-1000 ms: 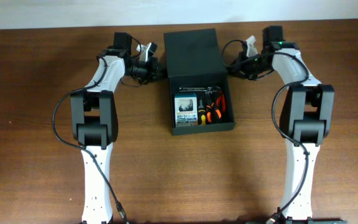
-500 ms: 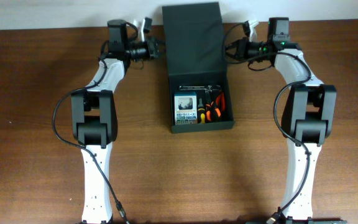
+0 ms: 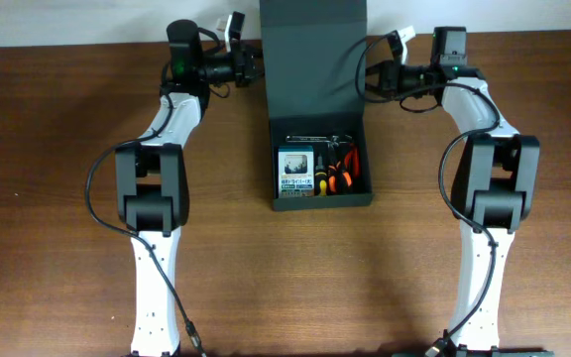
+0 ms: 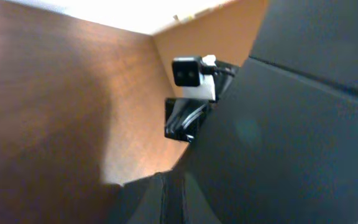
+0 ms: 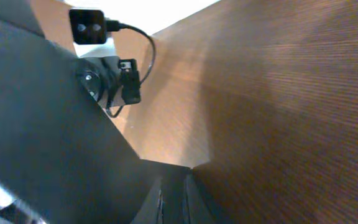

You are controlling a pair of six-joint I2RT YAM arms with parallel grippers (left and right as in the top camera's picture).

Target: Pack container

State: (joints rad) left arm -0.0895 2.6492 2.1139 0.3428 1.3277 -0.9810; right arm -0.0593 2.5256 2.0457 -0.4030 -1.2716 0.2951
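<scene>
**Container (image 3: 323, 201) lid being raised toward closing at mid-table**

Across the lower frame of the overhead view, bare wood of table (image 3: 67, 278), with open room left and right of both arm columns. At mid-frame, the container's open base, packed with blue-and-white card pack (image 3: 296, 174) at left, orange-handled pliers (image 3: 340, 175) at right, and a metal tool (image 3: 315, 141) along the back. Behind that, flap lid (image 3: 312, 59), standing steeper than a second ago and now running off the top edge of the frame instead of stopping short of it. Just beside the lid's left edge, left gripper (image 3: 250, 67); just beside its right edge, right gripper (image 3: 373, 77); both shifted toward the upper frame since the earlier shots. Fingers pinched shut on both grippers.

From the left wrist, dark lid surface filling the right half, with right arm's camera (image 4: 191, 71) face-on past its edge, upper middle. From the right wrist, the same lid at left, left arm's camera (image 5: 92, 28) in the upper left, wood grain filling the right.
</scene>
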